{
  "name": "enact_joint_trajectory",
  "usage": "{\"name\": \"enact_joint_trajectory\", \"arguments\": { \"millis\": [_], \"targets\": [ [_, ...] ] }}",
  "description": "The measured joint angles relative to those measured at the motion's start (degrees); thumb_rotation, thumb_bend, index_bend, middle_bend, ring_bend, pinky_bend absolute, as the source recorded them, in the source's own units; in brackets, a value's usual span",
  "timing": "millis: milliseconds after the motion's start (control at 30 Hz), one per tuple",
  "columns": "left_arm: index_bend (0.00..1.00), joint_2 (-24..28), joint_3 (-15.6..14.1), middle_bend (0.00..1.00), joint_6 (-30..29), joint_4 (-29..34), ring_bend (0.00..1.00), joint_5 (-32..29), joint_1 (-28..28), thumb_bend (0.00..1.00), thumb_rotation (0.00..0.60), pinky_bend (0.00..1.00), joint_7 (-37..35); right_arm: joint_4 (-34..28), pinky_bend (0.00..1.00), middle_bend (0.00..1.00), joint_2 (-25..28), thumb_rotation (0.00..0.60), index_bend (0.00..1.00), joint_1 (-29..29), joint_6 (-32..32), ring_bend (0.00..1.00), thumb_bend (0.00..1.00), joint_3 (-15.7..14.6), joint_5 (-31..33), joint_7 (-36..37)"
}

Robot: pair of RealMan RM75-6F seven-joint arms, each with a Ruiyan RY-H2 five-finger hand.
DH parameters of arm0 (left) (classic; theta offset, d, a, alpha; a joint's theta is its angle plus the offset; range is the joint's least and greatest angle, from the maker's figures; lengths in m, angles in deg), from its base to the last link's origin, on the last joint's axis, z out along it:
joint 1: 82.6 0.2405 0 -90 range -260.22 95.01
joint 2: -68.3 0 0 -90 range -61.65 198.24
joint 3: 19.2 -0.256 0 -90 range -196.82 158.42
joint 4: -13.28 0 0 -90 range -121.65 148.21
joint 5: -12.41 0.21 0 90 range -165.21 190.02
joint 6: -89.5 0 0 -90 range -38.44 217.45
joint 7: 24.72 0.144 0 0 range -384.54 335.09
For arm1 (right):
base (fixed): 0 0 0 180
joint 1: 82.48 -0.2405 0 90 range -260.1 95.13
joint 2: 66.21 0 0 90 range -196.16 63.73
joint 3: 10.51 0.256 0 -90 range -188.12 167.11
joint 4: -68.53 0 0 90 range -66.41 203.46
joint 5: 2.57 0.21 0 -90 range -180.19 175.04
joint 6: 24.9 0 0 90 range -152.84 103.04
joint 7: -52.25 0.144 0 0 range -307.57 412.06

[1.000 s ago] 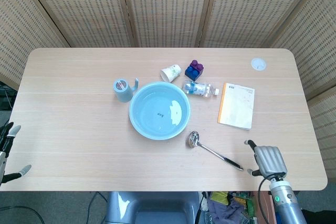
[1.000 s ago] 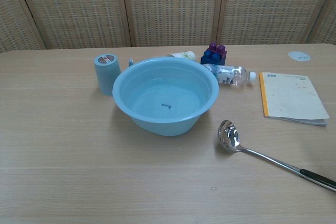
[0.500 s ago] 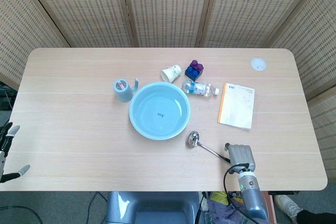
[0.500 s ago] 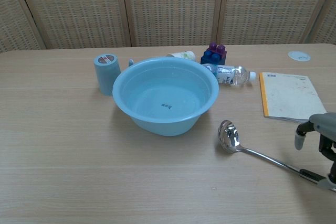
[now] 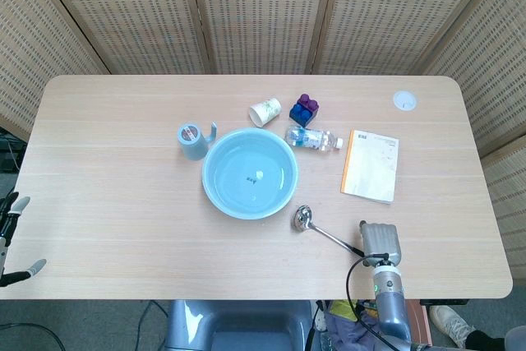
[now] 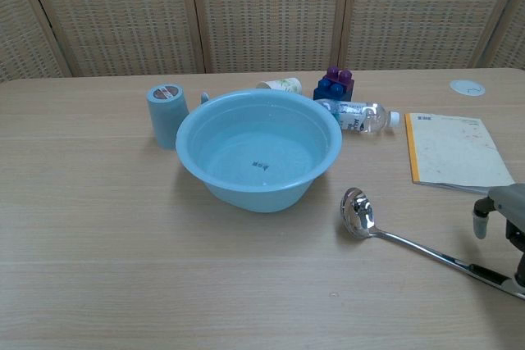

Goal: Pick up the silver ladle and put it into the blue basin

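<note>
The wooden table (image 5: 123, 228) carries everything, and the blue basin (image 5: 249, 173) sits near its middle, upright, with what looks like a little clear water in it. To the basin's right lies a notebook (image 5: 371, 164) with an orange spine, flat on the wood. Behind the basin are a clear plastic bottle (image 5: 313, 139) on its side, a light-blue mug (image 5: 192, 140), a block of blue and purple toy bricks (image 5: 304, 109) and a tipped paper cup (image 5: 266, 111).

The silver ladle (image 5: 326, 233) lies flat on the table, its bowl just beside the basin's near-right rim and its dark-tipped handle running out toward the near edge. It is not lifted.

The right hand (image 5: 379, 243) hangs over the handle's far end, fingers pointing more forward than down. In the chest view the hand (image 6: 503, 219) is cut by the frame edge, so I cannot tell whether its fingers have closed on the handle or only stand over it. The left hand (image 5: 10, 240) shows only as fingertips at the table's near-left edge, spread and holding nothing.

The risk is in the grip. Taken at the very tip, the thin handle would leave the heavy bowl as a long lever, so the ladle could swivel or slip out on the lift. Carried low, the bowl could knock the basin's rim and shove or slosh it.
</note>
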Motion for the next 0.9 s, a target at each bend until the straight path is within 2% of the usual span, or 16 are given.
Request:
{"name": "enact_joint_trajectory", "arguments": {
  "millis": [467,767,900],
  "targets": [
    [0.0,-0.08,0.07,0.0,0.17,0.0,0.0,-0.31,-0.12,0.0,0.6,0.0,0.12,6.45,1.0,0.89,-2.08,0.6,0.4,-0.01,-0.84,0.98,0.0,-0.35,-0.77,1.79],
    [0.0,-0.15,0.01,0.0,0.44,0.04,0.0,-0.39,-0.24,0.0,0.6,0.0,0.4,14.18,1.0,0.89,-3.92,0.6,0.4,-0.77,-0.5,0.98,0.0,0.89,-3.36,3.03],
    [0.0,-0.07,-0.04,0.0,0.48,0.05,0.0,-0.24,-0.29,0.0,0.6,0.0,0.39,14.31,1.0,0.89,-3.88,0.6,0.41,-0.65,-0.83,0.98,0.01,1.41,-3.76,4.2]
  ]
}}
